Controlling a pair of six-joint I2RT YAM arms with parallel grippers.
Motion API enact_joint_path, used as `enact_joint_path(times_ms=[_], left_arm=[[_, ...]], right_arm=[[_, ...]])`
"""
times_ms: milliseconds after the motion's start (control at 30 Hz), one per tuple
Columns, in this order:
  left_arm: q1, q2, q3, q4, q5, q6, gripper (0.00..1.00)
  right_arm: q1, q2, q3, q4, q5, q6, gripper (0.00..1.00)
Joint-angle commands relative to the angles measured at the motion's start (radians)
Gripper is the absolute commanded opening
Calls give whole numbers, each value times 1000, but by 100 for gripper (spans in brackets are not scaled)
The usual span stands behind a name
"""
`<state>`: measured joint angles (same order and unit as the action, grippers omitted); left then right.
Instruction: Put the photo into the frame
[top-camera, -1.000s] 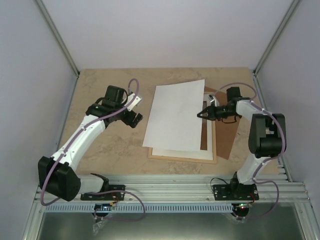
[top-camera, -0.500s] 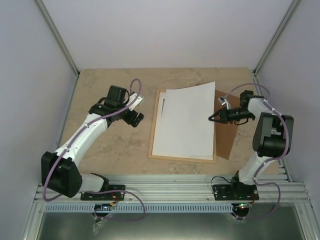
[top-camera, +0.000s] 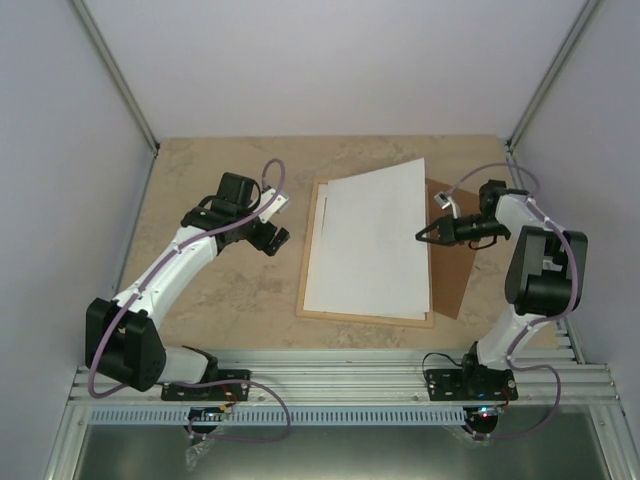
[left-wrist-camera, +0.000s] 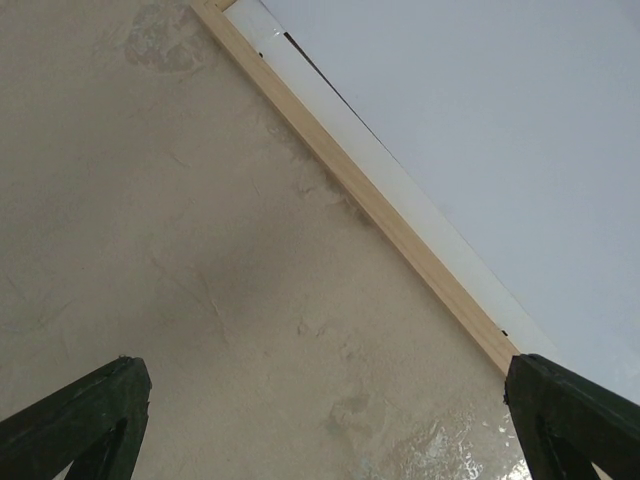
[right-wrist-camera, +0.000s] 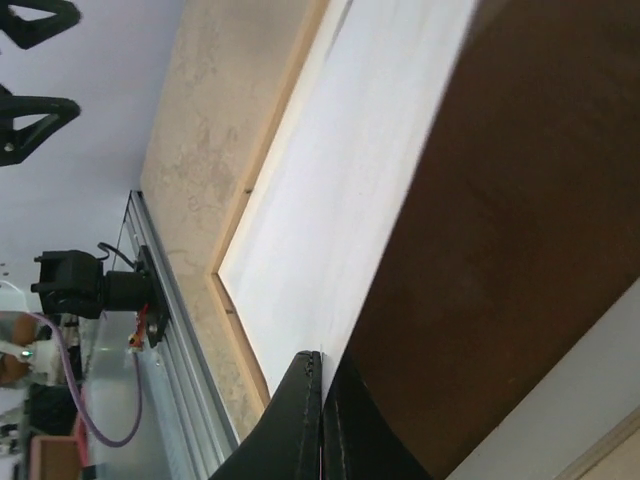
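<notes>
Two fingers of the right gripper (top-camera: 419, 236) pinch a smooth white paper sheet (top-camera: 370, 240) over the pale wooden frame (top-camera: 360, 318); left gripper (top-camera: 274, 238) gapes above mottled tabletop (top-camera: 240, 292)

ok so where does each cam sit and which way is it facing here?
Top external: above and behind the bases, looking down at the table; both arms show, white sheet lying on the frame.
Left wrist: on the left arm, facing down at table and frame slat; open left pincer tips in the bottom corners.
Right wrist: low, looking left across the frame; right pincer shut on the white sheet.
Shared: both wrist views catch frame and white sheet.
</notes>
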<state>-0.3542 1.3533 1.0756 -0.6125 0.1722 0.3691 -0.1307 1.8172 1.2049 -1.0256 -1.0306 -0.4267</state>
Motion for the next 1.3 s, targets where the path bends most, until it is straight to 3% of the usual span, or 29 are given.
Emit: enact_joint_path(times_ms=[0, 167, 400, 667, 1267], left_arm=[[3, 6, -9, 22, 15, -5, 99], [3, 10, -7, 24, 15, -11, 99], [3, 13, -6, 17, 7, -13, 99], [3, 22, 8, 3, 1, -11, 99], [3, 29, -9, 10, -12, -7, 99]], right_arm=[[7, -118, 2, 79, -65, -67, 1], [34, -138, -10, 48, -95, -190, 1], [43, -87, -35, 24, -146, -231, 1], [43, 47, -27, 43, -129, -165, 1], [13, 157, -49, 127, -69, 44, 1]])
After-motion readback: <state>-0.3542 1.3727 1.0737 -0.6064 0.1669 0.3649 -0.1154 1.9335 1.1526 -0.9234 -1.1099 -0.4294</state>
